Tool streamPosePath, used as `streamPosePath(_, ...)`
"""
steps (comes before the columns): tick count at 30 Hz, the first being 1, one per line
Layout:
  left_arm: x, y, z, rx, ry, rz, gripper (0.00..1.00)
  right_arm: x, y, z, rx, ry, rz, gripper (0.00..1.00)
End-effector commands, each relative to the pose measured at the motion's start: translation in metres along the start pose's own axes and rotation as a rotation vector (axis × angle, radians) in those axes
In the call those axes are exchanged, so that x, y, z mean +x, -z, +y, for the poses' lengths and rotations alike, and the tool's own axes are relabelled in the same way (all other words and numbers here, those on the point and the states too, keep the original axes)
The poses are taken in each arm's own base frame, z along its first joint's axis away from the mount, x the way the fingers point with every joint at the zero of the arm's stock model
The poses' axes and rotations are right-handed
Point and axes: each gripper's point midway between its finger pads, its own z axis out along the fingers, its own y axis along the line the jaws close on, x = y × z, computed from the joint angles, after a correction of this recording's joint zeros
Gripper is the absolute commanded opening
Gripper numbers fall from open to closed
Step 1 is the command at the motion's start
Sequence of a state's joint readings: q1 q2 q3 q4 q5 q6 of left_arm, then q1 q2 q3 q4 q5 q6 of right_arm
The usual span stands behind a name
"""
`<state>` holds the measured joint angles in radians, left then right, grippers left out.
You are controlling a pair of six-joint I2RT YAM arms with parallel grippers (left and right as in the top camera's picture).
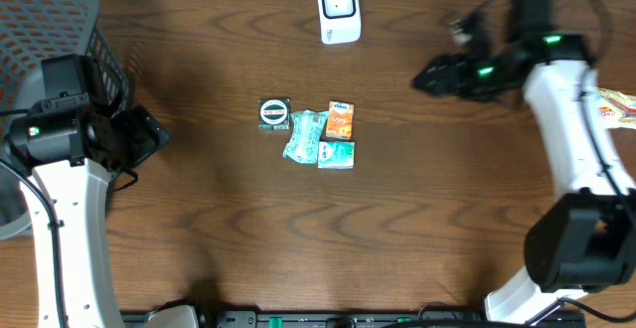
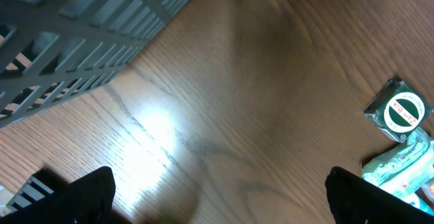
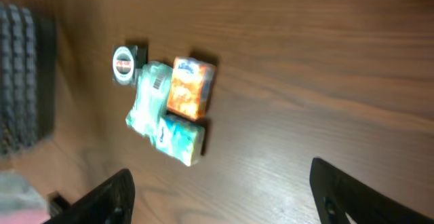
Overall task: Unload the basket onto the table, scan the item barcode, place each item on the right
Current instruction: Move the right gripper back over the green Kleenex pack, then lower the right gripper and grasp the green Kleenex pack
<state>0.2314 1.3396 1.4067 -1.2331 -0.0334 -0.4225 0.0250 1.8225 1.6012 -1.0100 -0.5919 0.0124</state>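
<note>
Left gripper (image 2: 218, 183) – fingers (image 2: 81, 197) spread wide, nothing between them. It hovers over bare table (image 2: 271, 81) at the left side, near the basket (image 2: 81, 34).

Right gripper (image 3: 222, 175) – fingers (image 3: 108, 197) also apart and empty. It is above the table on the right, pointing toward the middle and well apart from the goods.

Four items sit in a tight cluster mid-table, and none is held:
- dark pack (image 1: 274, 114) with a round logo, on the left of the cluster
- teal pack (image 1: 303, 134), just beside the dark pack
- orange box (image 1: 340, 119), on the right side, against the teal pack
- green box (image 1: 336, 154), just below the orange box

All four lie flat.

The white scanner (image 1: 338, 10) stands at the far edge of the table, well apart from the cluster and roughly in line with it.

A snack bag (image 1: 618, 107) lies at the right edge, beside the right arm.
</note>
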Motion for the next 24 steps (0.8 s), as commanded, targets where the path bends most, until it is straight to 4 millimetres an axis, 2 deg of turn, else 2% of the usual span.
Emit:
streamPosePath(1, 0.000, 0.001, 0.004, -0.017, 0.008, -0.005, 0.97, 0.023, -0.037, 0.023, -0.010, 0.049, 0.073, 0.72)
streamPosePath(4, 0.000, 0.001, 0.004, -0.017, 0.008, -0.005, 0.97, 0.035, -0.064, 0.041, 0.008, 0.013, 0.095, 0.64)
streamPosePath(9, 0.000, 0.001, 0.004, -0.017, 0.008, -0.005, 0.98, 0.050, -0.094, 0.063, 0.072, -0.033, 0.096, 0.47)
streamPosePath(14, 0.000, 0.001, 0.004, -0.017, 0.008, -0.005, 0.97, 0.070, -0.120, 0.065, 0.214, -0.113, 0.067, 0.44)
streamPosePath(20, 0.000, 0.001, 0.004, -0.017, 0.008, -0.005, 0.98, 0.102, -0.143, 0.070, 0.292, -0.145, 0.070, 0.24)
streamPosePath(24, 0.000, 0.001, 0.004, -0.017, 0.008, -0.005, 0.98, 0.119, -0.153, 0.067, 0.334, -0.179, 0.058, 0.18)
